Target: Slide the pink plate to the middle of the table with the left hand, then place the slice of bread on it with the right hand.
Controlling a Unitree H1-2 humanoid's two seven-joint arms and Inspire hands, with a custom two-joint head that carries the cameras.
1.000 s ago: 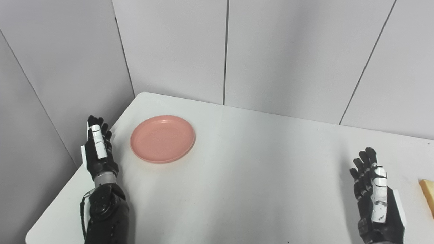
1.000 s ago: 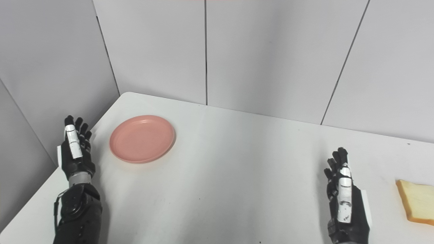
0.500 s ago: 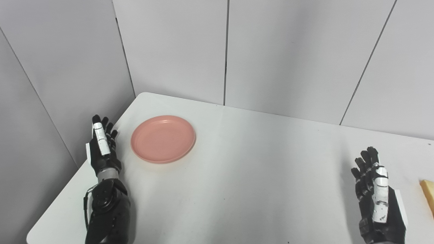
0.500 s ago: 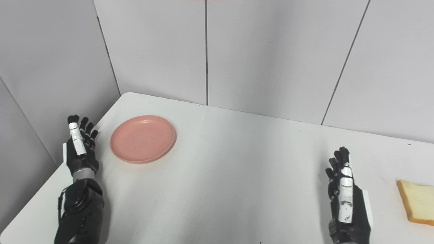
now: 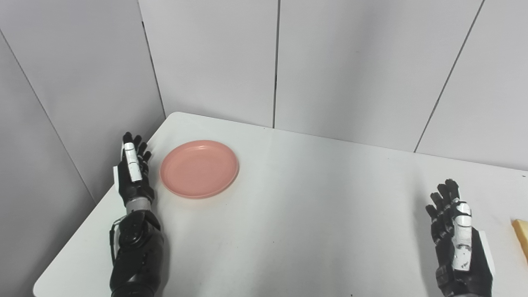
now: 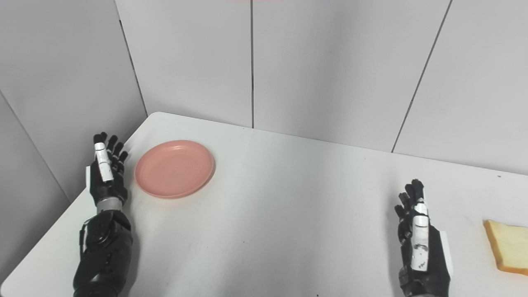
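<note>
Left eye view: one pink plate (image 5: 199, 169) sits far-left on the bench (image 5: 309, 214); left robot hand (image 5: 134, 175) just beside it, fingers spread, empty.

Right eye view: one bread slice (image 6: 508, 246) at the right edge; right robot hand (image 6: 420, 243) nearby, spread, empty.

You get bright, even, diffuse light with both views sharp from near to far, and no blur or edge distortion that you could pick out. The white desk (image 5: 313, 198) shows only a mild sheen, and soft faint shadows lie beside each robot hand and under the pink plate (image 5: 199, 168).
</note>
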